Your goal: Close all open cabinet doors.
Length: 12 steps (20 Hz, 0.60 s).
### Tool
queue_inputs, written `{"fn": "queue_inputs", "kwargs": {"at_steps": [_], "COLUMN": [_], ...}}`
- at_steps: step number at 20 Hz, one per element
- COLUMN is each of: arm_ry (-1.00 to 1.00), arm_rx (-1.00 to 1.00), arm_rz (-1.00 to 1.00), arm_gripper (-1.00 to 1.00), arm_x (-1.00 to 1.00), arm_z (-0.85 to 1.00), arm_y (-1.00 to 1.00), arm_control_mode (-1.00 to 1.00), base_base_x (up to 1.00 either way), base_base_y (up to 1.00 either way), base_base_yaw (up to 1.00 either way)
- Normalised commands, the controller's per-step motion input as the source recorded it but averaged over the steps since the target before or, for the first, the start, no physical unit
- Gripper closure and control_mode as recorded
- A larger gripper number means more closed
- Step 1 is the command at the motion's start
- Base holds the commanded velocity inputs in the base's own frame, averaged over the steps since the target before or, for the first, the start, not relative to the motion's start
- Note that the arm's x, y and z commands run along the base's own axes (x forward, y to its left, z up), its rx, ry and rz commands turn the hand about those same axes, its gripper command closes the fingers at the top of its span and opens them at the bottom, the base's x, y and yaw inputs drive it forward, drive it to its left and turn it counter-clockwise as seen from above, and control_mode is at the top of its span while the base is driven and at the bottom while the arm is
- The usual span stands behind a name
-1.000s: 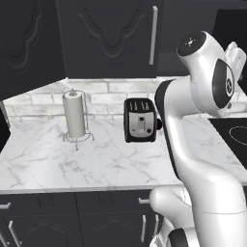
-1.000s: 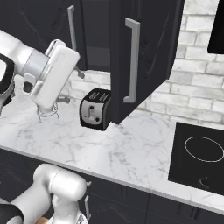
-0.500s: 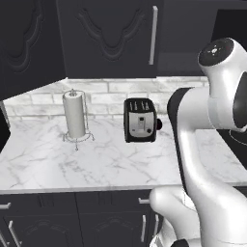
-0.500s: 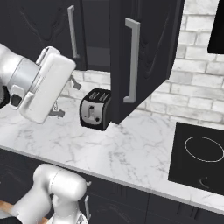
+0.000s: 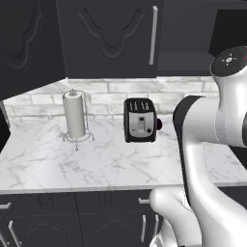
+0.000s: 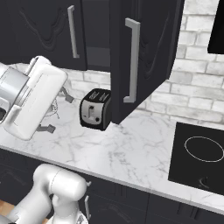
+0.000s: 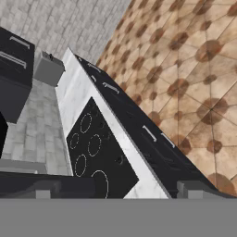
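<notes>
Your gripper [image 7: 111,189] is spread wide, holding nothing, and faces along the cooktop [image 7: 99,157], away from the work. Past the toaster [image 6: 95,108], one upper door [image 6: 142,52] swings out over the counter [image 6: 131,148]. Swing round, press its outer face near the handle [image 6: 131,61], and push steadily.

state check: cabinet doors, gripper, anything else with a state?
right cabinet door: swung open over the counter
left cabinet door: shut
gripper: jaws wide apart, holding nothing
toaster: upright, slots empty
paper towel roll: upright on its holder
</notes>
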Motion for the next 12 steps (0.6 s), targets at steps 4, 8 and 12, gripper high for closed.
{"fn": "queue_inputs", "kwargs": {"at_steps": [4, 8, 12], "arm_ry": [0.03, 0.07, 0.11], "arm_rx": [0.0, 0.0, 0.0], "arm_rz": [0.0, 0.0, 0.0], "arm_gripper": [-1.0, -1.0, -1.0], "arm_x": [-0.54, -0.53, -0.47], "arm_z": [0.0, 0.0, 0.0], "arm_y": [0.0, 0.0, -0.02], "arm_control_mode": [-1.0, -1.0, -1.0], "base_base_x": [0.0, 0.0, 0.0], "base_base_y": [0.0, 0.0, 0.0], "base_base_yaw": [0.0, 0.0, 0.0]}}
